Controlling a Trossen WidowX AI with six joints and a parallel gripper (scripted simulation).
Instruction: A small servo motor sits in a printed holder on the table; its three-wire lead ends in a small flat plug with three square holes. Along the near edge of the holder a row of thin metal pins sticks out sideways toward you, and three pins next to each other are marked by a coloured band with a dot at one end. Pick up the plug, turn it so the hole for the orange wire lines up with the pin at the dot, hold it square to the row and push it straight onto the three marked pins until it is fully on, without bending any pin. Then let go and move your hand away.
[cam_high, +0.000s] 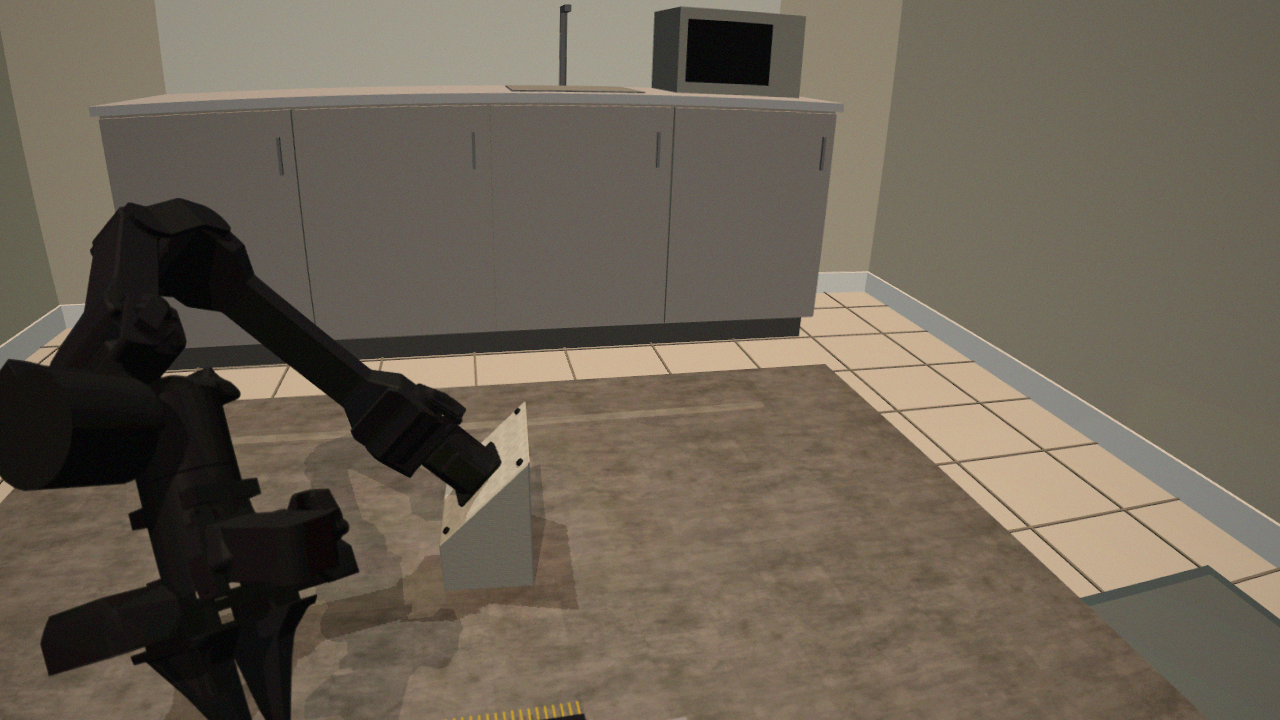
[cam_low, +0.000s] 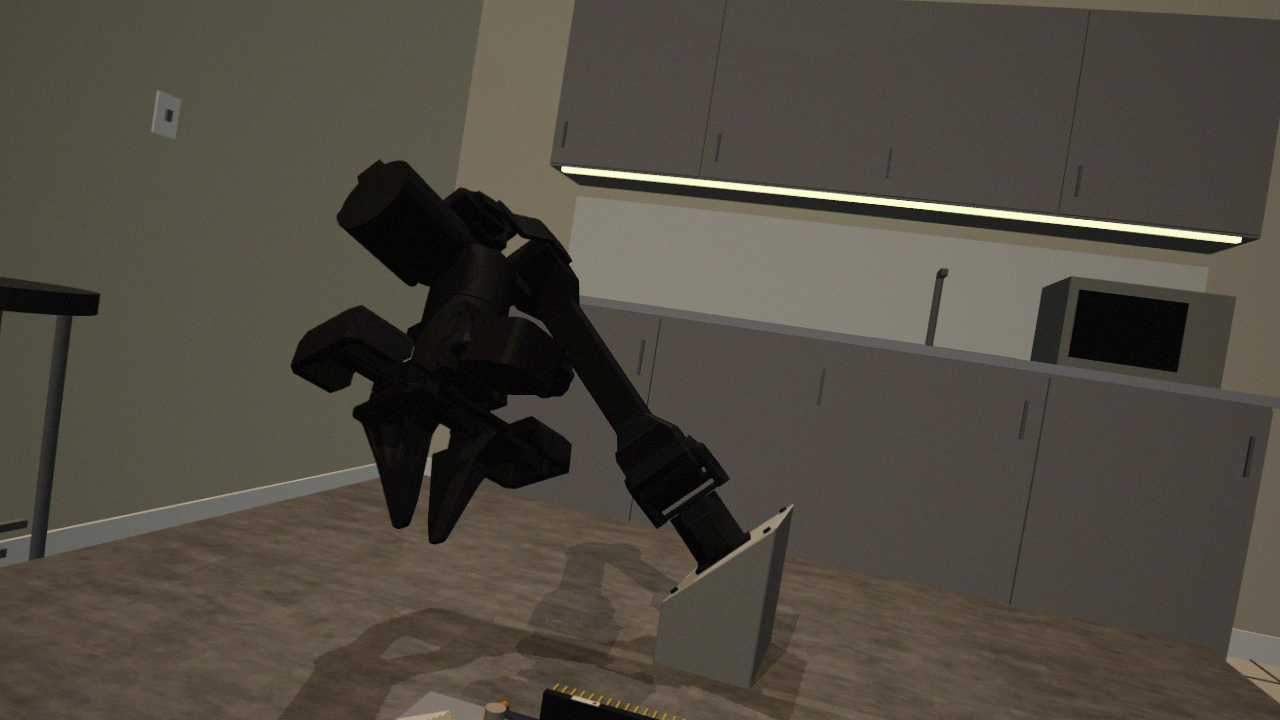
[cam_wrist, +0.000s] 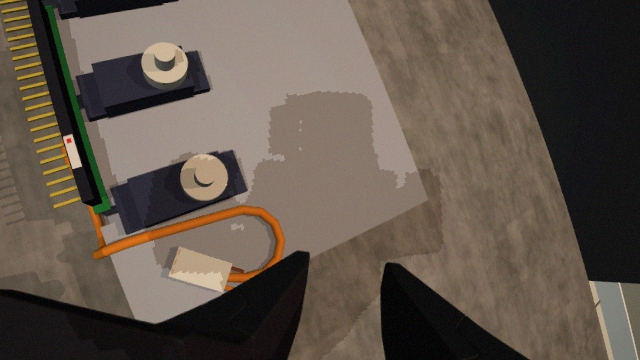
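Observation:
The cream plug (cam_wrist: 200, 270) lies on the light grey plate (cam_wrist: 280, 50) in the wrist view, its wire end toward the right; its holes cannot be made out. The orange lead (cam_wrist: 200, 220) loops from the board's lower end to it. The pin row (cam_wrist: 36, 110) (cam_high: 519, 713) (cam_low: 617, 698) sticks out from a black strip on a green board. A white band (cam_wrist: 74, 154) with a red dot (cam_wrist: 69, 141) marks pins near the row's lower end. My gripper (cam_wrist: 345, 270) (cam_low: 418, 532) is open and empty, below and right of the plug in the wrist view.
Two dark servos with round cream horns, one nearer the lead (cam_wrist: 165, 197) and one farther (cam_wrist: 125, 82), sit on the plate beside the board. Part of another dark body shows at the top. The arm's wedge-shaped base (cam_high: 492, 537) (cam_low: 716, 617) stands on the table (cam_high: 760, 537) (cam_low: 179, 617).

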